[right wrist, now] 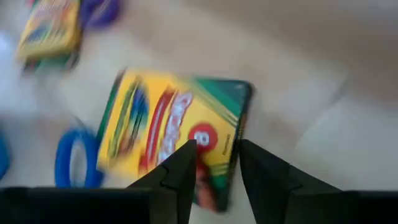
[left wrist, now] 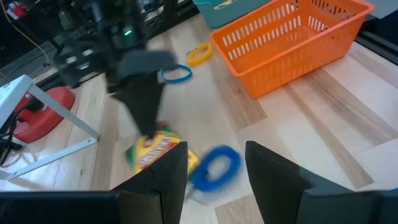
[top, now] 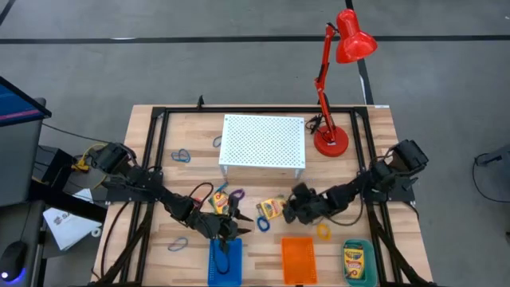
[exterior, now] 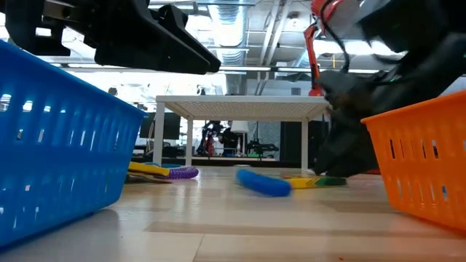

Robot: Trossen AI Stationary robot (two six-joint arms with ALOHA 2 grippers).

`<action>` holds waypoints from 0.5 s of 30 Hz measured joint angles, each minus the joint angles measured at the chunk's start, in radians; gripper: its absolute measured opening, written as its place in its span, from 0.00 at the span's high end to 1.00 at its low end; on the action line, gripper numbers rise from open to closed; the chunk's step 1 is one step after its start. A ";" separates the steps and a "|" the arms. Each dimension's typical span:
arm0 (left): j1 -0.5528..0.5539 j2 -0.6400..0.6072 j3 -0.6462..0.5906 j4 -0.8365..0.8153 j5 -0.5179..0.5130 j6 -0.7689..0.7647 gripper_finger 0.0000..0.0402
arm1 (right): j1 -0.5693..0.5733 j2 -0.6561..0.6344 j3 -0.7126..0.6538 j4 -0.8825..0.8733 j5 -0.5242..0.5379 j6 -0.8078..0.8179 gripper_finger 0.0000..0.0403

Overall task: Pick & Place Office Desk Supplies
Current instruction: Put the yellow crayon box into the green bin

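Your right gripper [right wrist: 214, 163] hangs directly above the crayon box [right wrist: 174, 140] lying flat on the table [top: 351, 135] near its middle, just in front of the white stand [top: 263, 142]. The fingers are parted narrowly and hold nothing.

Treat the box as light, stiff cardboard with a smooth printed face. It likely slides if you nudge it and dents if you over-squeeze. Take it across its short width, near mid-length, so it does not pivot between the pads.

A blue loop [right wrist: 73, 158] lies just beside the box. It is thin and probably springy, so keep the fingers off it.

Your left gripper [left wrist: 214, 165] waits part open over the table, just past the blue basket [top: 224, 261], holding nothing.
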 joint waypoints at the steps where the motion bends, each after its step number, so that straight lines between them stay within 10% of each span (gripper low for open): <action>1: 0.000 0.000 0.000 0.000 0.000 0.000 0.62 | 0.006 0.001 0.009 -0.015 -0.008 0.002 0.71; 15: 0.000 0.000 0.000 0.008 -0.001 0.001 0.62 | 0.027 0.041 0.043 -0.036 0.019 -0.021 0.98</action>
